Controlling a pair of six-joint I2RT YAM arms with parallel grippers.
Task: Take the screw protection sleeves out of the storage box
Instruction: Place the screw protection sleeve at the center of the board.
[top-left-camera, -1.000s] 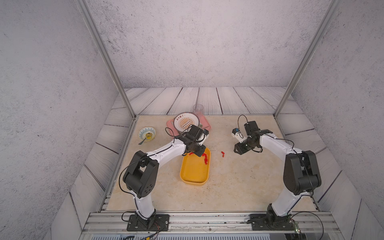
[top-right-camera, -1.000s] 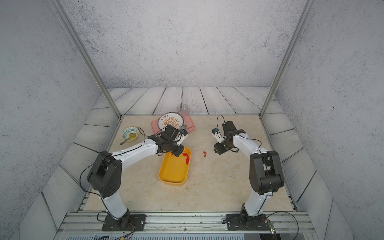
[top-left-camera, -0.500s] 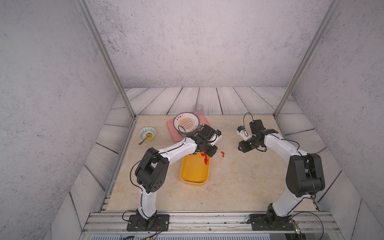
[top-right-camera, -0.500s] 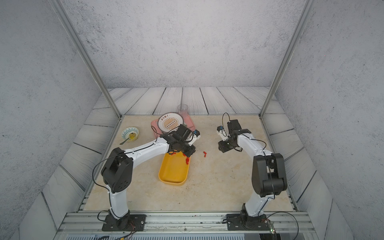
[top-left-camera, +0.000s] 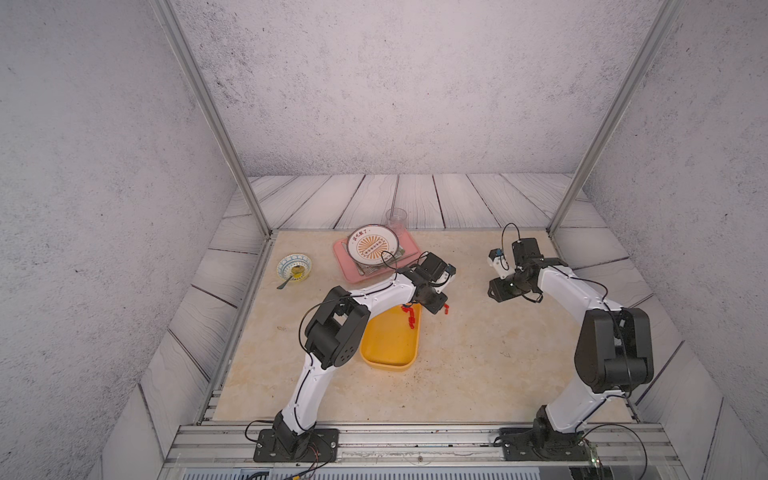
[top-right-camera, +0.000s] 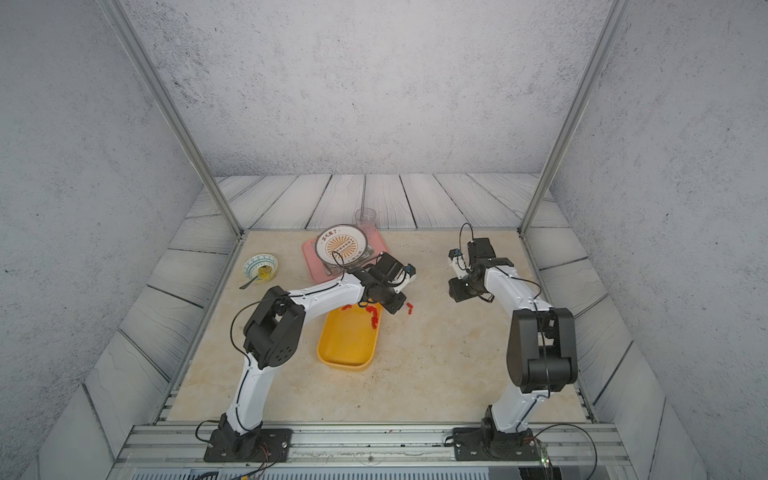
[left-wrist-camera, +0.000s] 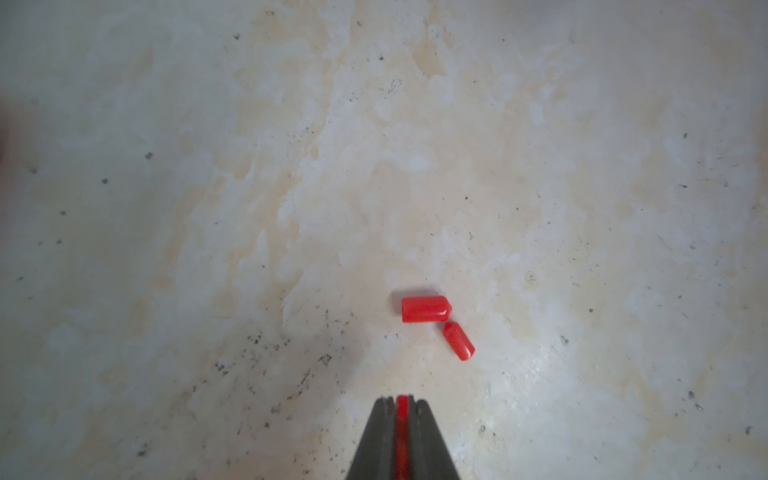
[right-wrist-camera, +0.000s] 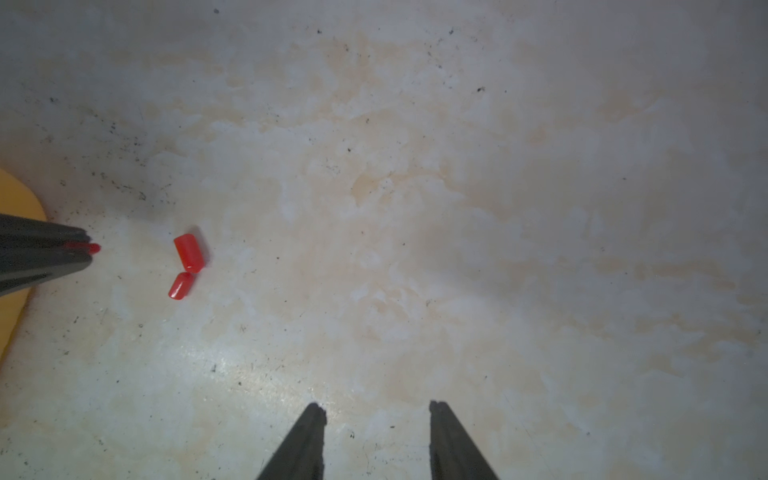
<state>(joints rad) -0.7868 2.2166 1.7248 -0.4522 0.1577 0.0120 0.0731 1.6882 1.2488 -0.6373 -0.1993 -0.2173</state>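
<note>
The storage box (top-left-camera: 388, 351) lay nearest; a cluster of screw protection sleeves (top-left-camera: 411, 322) sat at its far end, mostly along the right wall (the arm above hid part of that end). Just beyond the box's far right corner, the left gripper (left-wrist-camera: 401, 405) hung over the table (left-wrist-camera: 291, 166), its fingers pressed together on 1 held sleeve (left-wrist-camera: 401, 409), whose red tip showed between the pads. 2 loose sleeves (left-wrist-camera: 424, 309) lay on the table just ahead of those fingertips, outside the box, touching or nearly so. Farther right, well apart from them, the right gripper (right-wrist-camera: 376, 409) hovered with its fingers apart. Behind stood a pink tray (top-left-camera: 345, 270) bearing a patterned plate (top-left-camera: 370, 251).
</note>
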